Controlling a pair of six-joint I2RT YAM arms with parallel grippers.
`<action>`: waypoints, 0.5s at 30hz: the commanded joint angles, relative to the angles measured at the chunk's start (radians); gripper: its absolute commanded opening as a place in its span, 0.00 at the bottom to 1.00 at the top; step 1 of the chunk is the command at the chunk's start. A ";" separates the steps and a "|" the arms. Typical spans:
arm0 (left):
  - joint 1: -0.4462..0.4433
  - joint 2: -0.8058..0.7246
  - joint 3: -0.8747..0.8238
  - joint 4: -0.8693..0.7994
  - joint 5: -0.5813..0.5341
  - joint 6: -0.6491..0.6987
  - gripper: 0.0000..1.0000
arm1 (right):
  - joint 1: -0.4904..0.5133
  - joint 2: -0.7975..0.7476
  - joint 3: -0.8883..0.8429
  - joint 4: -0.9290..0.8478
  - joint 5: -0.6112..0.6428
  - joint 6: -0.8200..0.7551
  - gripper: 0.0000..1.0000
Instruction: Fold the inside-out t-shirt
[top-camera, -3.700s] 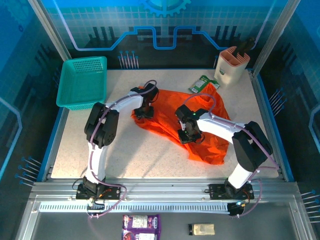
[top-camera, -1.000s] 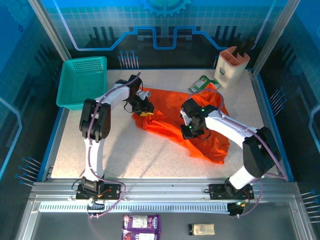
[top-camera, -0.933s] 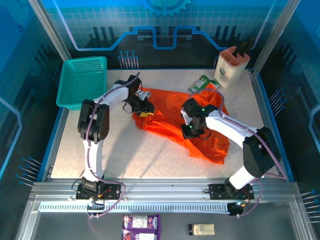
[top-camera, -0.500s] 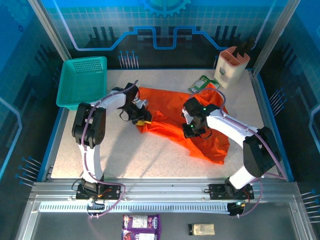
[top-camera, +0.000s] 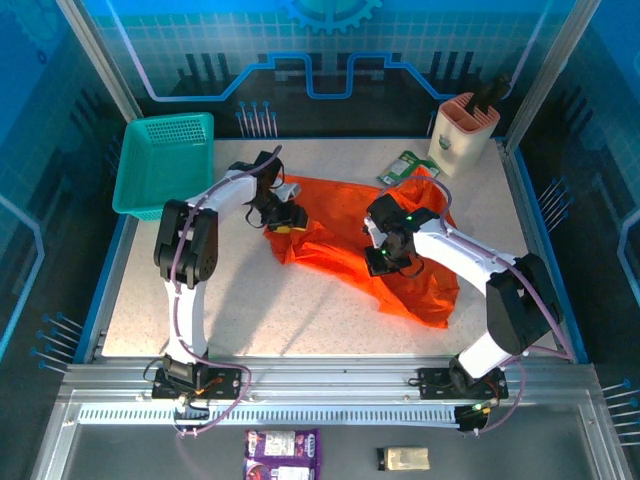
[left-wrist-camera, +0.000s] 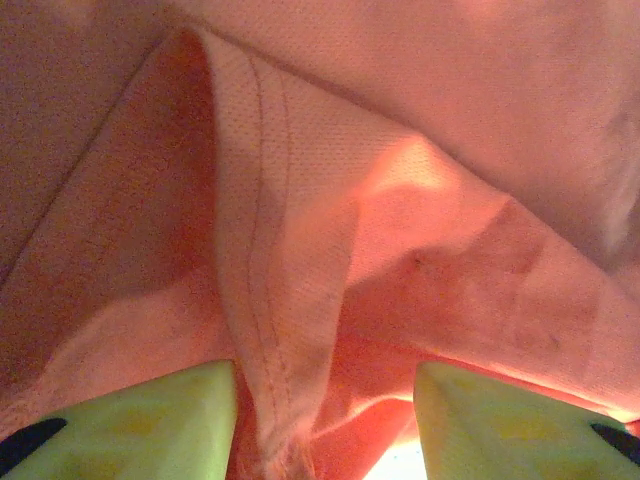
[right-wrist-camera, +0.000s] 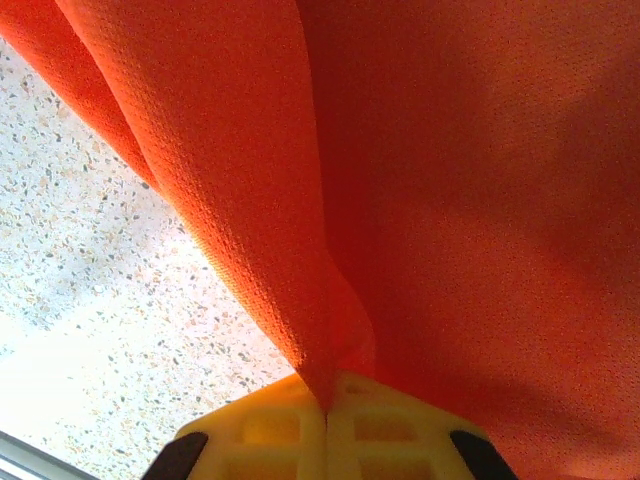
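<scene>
Speckled table (top-camera: 240, 300) carries the inside-out t-shirt (top-camera: 335, 250), crumpled centre-right. My right gripper (top-camera: 381, 263) is clamped on a fold. The left gripper (top-camera: 284, 224) has its jaws apart astride a hem, seemingly not pinching. I'm at the spreading step; next, close left and pull flat.

Left end effector (top-camera: 284, 218) back toward the far side, jaws wider apart around the t-shirt (top-camera: 330, 235) seam fold.
</scene>
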 joint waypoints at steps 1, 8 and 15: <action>-0.006 0.029 0.027 -0.050 0.015 0.014 0.50 | -0.013 0.004 0.026 -0.009 -0.006 -0.011 0.00; -0.007 0.004 -0.030 -0.015 0.090 0.003 0.31 | -0.013 -0.004 0.024 -0.011 0.017 -0.013 0.00; 0.030 -0.239 -0.160 0.035 -0.020 -0.063 0.00 | -0.015 0.035 0.147 -0.041 0.101 -0.048 0.00</action>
